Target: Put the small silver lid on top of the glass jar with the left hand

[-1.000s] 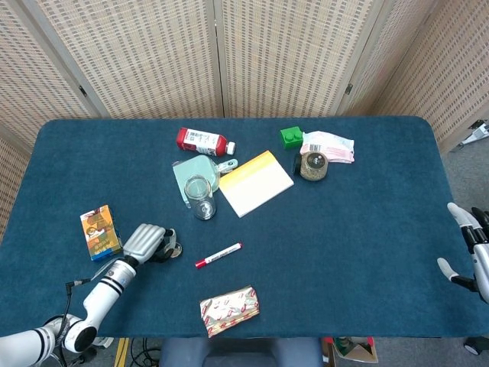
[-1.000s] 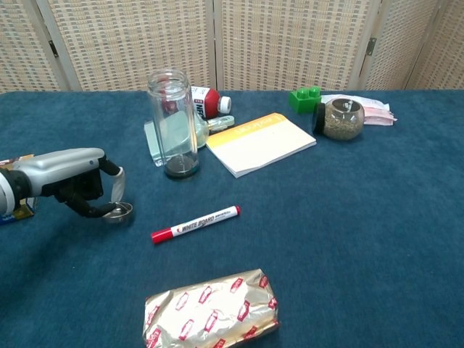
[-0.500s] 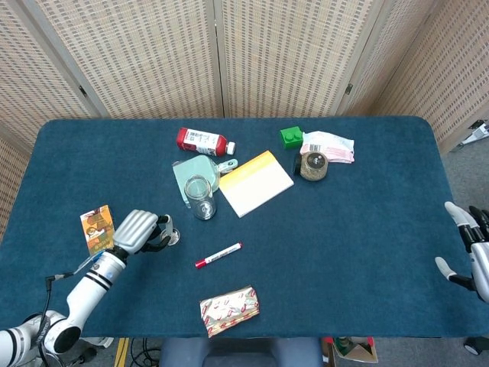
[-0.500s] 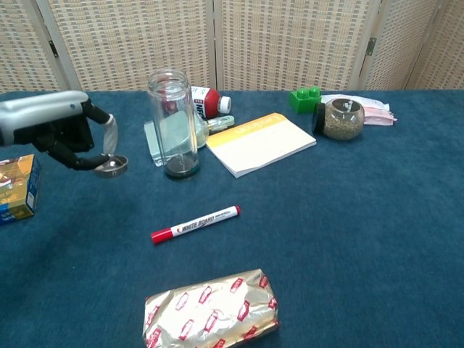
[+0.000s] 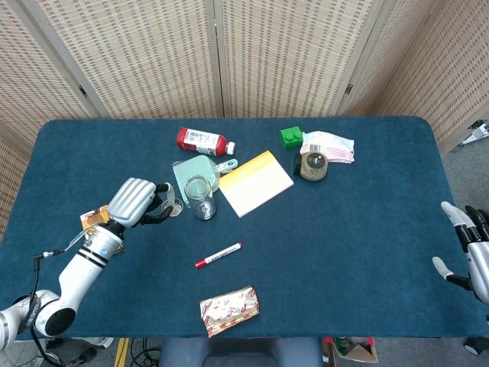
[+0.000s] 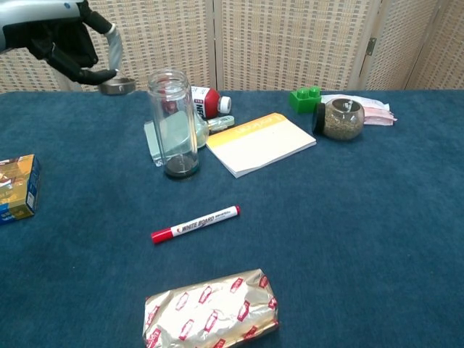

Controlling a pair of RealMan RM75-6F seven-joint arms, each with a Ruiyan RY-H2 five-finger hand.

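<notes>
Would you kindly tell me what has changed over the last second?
The left hand, pinching the small silver lid, lifted it off the table and carried it up toward the glass jar; it now sits beside the jar's mouth, not yet over it. The jar, red marker and right hand stayed as they were.

The table [image 5: 367,229] is dark blue. The marker [image 6: 195,223] is red and white. The notepad [image 6: 261,143] is white with a yellow edge. The toy block [image 6: 304,96] is green. The foil packet [image 6: 212,308] is shiny gold with red marks. The lid [image 6: 116,86] is silver. The jar [image 6: 172,122] is clear.
</notes>
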